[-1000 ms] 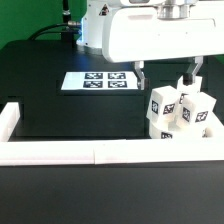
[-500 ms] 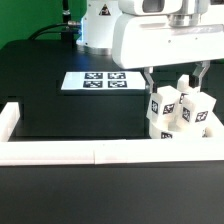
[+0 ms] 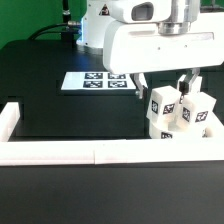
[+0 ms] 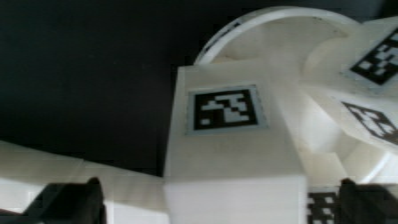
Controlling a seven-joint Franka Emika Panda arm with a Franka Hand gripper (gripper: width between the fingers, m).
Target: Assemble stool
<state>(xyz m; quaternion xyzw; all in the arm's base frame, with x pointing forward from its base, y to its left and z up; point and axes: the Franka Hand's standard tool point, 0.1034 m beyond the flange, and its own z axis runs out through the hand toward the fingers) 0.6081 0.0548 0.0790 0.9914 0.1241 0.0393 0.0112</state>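
Gripper [image 3: 163, 79] fingers spread wide, hovering above tagged leg blocks [image 3: 180, 112] clustered on round seat [image 4: 267, 40] against border rail [image 3: 60, 152], exterior view's right.

arm [image 3: 150, 45]: white, boxy shell | claw [image 3: 163, 82]: dark fingers | wrist: grey ring

A black desk [image 3: 50, 80] carries everything. The marker board [image 3: 98, 81] lies flat on it toward the far side, near the middle. A long white border rail [image 3: 60, 153] runs along the near side, turning up at the exterior view's left. The stool's white leg blocks [image 3: 178, 112] stand clustered at the exterior view's right, just behind the rail.
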